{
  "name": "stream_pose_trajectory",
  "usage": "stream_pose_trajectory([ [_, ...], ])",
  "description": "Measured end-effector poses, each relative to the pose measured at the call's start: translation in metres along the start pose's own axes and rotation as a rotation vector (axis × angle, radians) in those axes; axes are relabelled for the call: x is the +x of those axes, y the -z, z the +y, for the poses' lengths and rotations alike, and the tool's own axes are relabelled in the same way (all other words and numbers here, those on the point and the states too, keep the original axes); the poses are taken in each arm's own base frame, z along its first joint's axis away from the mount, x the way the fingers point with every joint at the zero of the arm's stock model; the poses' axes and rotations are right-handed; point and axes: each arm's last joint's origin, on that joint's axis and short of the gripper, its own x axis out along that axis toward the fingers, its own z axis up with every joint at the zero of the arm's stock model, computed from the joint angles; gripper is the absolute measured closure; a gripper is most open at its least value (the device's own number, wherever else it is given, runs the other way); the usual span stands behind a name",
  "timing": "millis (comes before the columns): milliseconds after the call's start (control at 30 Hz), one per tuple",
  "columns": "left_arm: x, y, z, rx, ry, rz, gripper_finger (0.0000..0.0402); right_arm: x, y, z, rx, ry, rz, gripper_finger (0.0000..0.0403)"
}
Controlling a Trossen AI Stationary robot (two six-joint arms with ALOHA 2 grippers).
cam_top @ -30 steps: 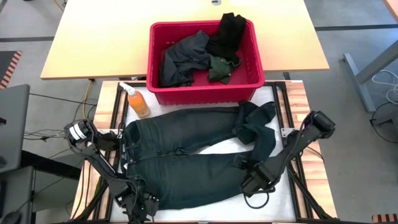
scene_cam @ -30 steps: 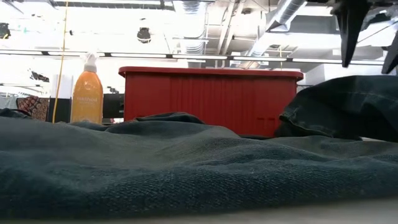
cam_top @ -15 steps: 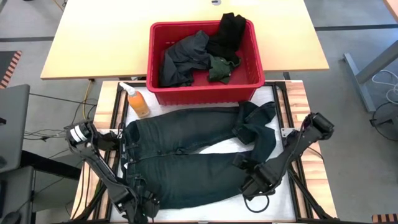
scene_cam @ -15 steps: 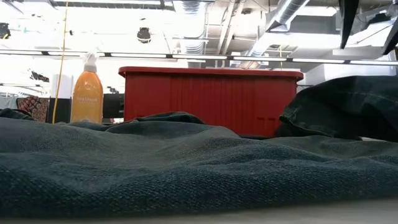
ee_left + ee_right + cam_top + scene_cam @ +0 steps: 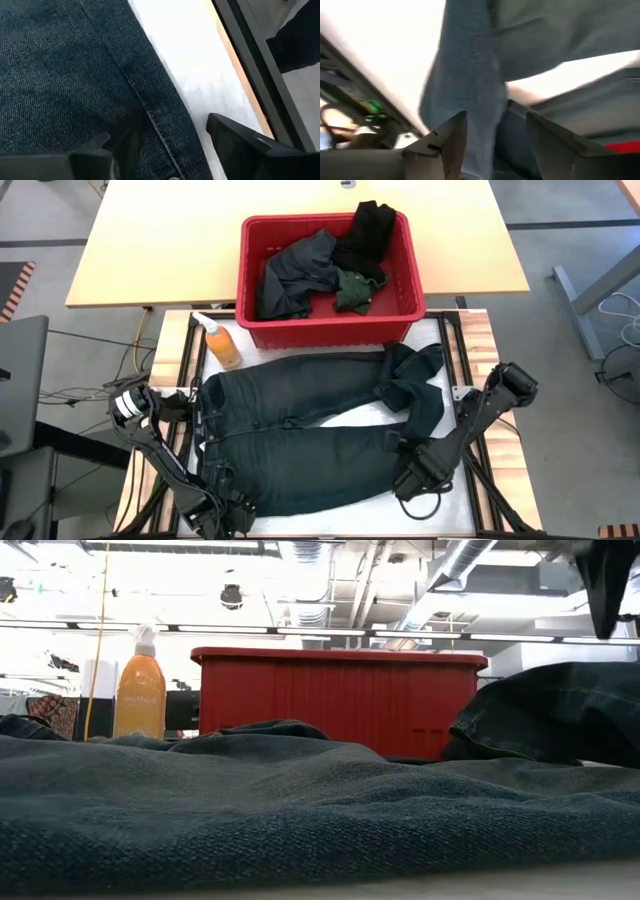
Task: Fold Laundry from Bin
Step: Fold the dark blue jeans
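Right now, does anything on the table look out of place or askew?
Yes: the jeans are not flat. Their leg ends are doubled over in a rumpled heap near the bin. An orange bottle also stands by the bin's corner.

No legible text anywhere; orange bottle point(image 5: 139, 688) label print too small to read.

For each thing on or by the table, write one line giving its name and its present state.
jeans: out of the bin, spread flat on the table, legs doubled back at the right.
bin: upright, holding dark garments.
orange bottle: upright, beside the bin.
left gripper: open, fingers astride the jeans' edge.
right gripper: open, hovering above the denim.
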Motion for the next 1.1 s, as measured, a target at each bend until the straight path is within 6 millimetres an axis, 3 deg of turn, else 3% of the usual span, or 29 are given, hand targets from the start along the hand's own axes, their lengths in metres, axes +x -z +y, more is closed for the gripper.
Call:
stream_pose_trajectory([
  [267, 0.000, 0.000, -0.001, -0.015, 0.004, -0.006, 0.0273, 0.026, 0.011, -0.016, 0.021, -0.061, 0.022, 0.0203],
  [433, 0.001, 0.000, 0.000, -0.061, -0.001, -0.010, 0.0340, 0.040, 0.022, -0.018, 0.102, -0.254, -0.004, 0.0234],
  [533, 0.001, 0.000, 0.000, -0.094, -0.012, -0.018, 0.0386, 0.048, 0.024, -0.013, 0.144, -0.310, 0.016, 0.0278],
  [667, 0.001, 0.000, 0.000, -0.099, -0.029, -0.031, 0.0393, 0.051, 0.023, -0.008, 0.174, -0.355, 0.015, 0.0370],
  [733, -0.001, -0.001, 0.000, -0.098, -0.028, -0.036, 0.0396, 0.051, 0.022, -0.007, 0.265, -0.353, 0.030, 0.0384],
  [867, -0.016, -0.004, 0.005, -0.093, -0.062, -0.096, 0.0398, 0.042, 0.029, -0.006, 0.574, -0.335, 0.040, 0.0373],
  [1100, -0.089, -0.007, 0.028, -0.126, -0.209, -0.298, 0.0399, 0.021, 0.054, 0.002, 1.176, -0.275, 0.016, 0.0384],
])
